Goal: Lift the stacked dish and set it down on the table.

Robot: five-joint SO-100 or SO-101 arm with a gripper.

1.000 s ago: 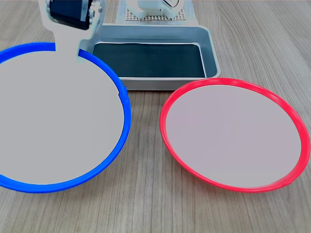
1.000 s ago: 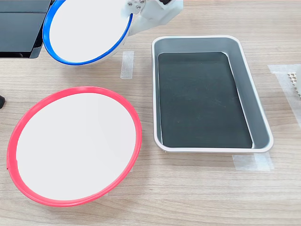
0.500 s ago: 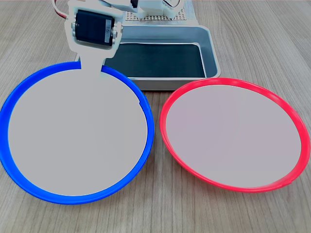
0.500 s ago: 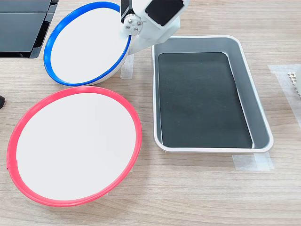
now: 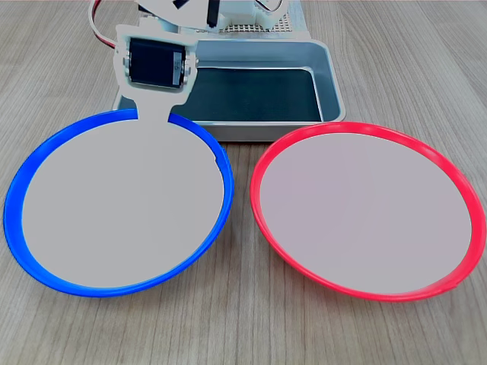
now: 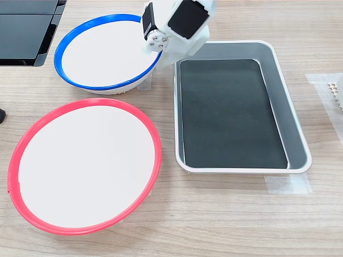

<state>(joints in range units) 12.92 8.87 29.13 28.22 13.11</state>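
The blue-rimmed dish [image 5: 118, 209] [image 6: 102, 51] sits low over the table [image 5: 243, 327] [image 6: 214, 214], beside the red-rimmed plate [image 5: 369, 209] [image 6: 83, 163]. Its far side is tilted slightly up, and I cannot tell whether it rests fully on the wood. My gripper [image 5: 152, 122] [image 6: 153, 53] is shut on the dish's rim on the side nearest the tray. One flat white finger [image 5: 154, 133] lies over the dish's inner surface; the other finger is hidden under the rim.
A grey metal tray [image 5: 333, 84] [image 6: 278, 80] with a dark bottom stands behind the plates in the first exterior view. A black object [image 6: 24, 27] fills the second exterior view's top left. Tape strips [image 6: 281, 184] lie by the tray.
The blue-rimmed dish has come down from up high to just over the table, moving toward the tray and levelling out. The gripper stays shut on its rim. The red plate has not moved.
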